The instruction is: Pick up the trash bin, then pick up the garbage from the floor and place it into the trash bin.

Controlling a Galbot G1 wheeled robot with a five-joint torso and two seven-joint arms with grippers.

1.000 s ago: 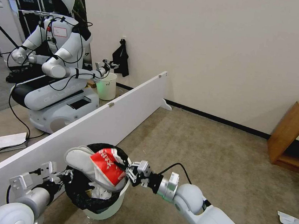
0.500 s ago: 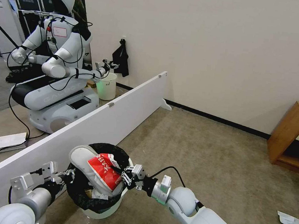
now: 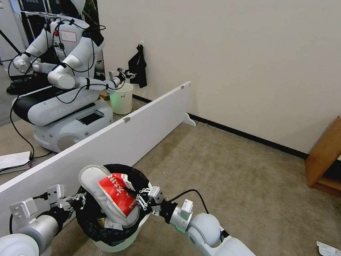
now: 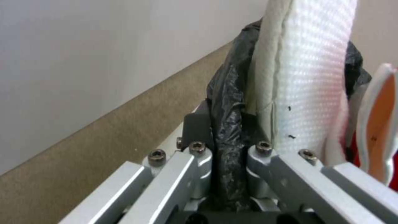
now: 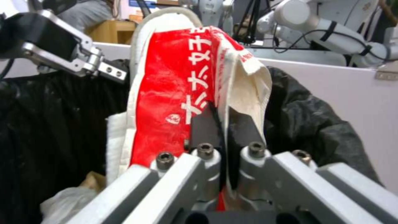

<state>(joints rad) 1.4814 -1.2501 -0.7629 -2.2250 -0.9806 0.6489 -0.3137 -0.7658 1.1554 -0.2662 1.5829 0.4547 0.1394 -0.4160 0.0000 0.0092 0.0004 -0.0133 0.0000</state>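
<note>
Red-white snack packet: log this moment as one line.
right tool: shut on red-white snack packet, over trash bin | left tool: shut on bin rim | slipper: sticking out | floor: white litter

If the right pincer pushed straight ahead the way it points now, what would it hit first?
Likely the white slipper behind the red-white snack packet that the right pincer already clamps over the trash bin; depth is uncertain.

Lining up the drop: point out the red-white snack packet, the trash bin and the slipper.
red-white snack packet (image 3: pixel 118 192), head view, on its red printed face.
trash bin (image 3: pixel 127 243), head view, on its white outer wall.
slipper (image 3: pixel 91 178), head view, on its pale sole.
</note>
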